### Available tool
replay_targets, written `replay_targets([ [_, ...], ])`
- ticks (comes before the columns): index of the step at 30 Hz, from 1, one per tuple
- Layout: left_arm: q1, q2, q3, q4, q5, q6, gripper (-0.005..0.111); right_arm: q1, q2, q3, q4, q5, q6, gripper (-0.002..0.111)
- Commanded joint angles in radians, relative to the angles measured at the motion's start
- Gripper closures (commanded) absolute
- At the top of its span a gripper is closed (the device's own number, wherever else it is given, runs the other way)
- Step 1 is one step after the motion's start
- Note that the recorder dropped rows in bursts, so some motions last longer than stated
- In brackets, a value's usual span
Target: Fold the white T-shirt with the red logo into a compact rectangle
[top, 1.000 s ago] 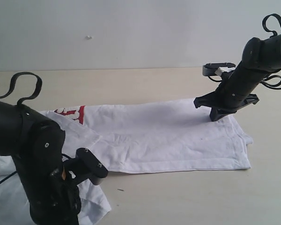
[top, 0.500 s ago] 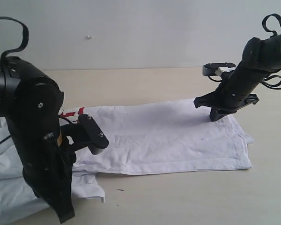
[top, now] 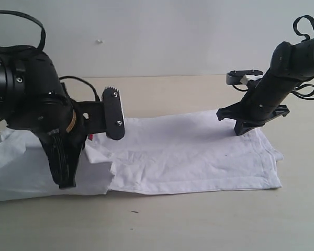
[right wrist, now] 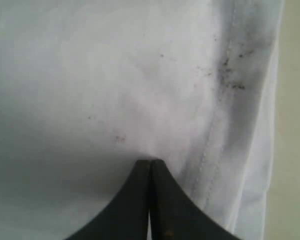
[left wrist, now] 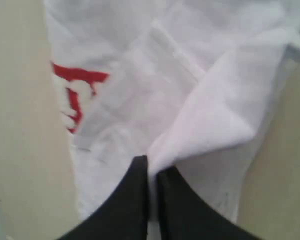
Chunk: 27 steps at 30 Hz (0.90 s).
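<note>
The white T-shirt (top: 193,154) lies flat across the table, its hem end at the right. My left gripper (top: 66,182) is shut on a raised fold of the shirt (left wrist: 210,125) at its left part, with cloth pinched between the jaws (left wrist: 151,166). The red logo (left wrist: 76,90) shows beside that fold at the shirt's edge; in the exterior view only a red sliver (top: 89,137) peeks out behind the left arm. My right gripper (top: 241,130) is shut, its tips (right wrist: 150,163) pressed down on the fabric near the stitched hem (right wrist: 215,130), with no cloth between them.
The beige table (top: 199,219) runs in front of and behind the shirt. A pale wall (top: 157,36) stands at the back. Small dark specks mark the cloth near the hem (right wrist: 235,75).
My left arm has risen and swung from the front left toward the back, carrying the shirt's left part with it; that cloth now lies as a smoother band. The right arm has not moved.
</note>
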Motion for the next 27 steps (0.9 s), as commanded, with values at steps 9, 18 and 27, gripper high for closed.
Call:
replay_targets([
  [9, 0.026, 0.057, -0.009, 0.250, -0.120, -0.033, 0.107, -0.001, 0.015, 0.006, -0.008, 0.011, -0.009, 0.108],
  [18, 0.117, 0.090, -0.009, 0.275, -0.237, -0.163, 0.087, -0.001, 0.015, 0.006, -0.008, 0.014, -0.011, 0.108],
  [27, 0.152, 0.101, -0.009, 0.280, -0.316, -0.228, 0.054, -0.001, 0.015, 0.006, -0.013, 0.014, -0.013, 0.108],
])
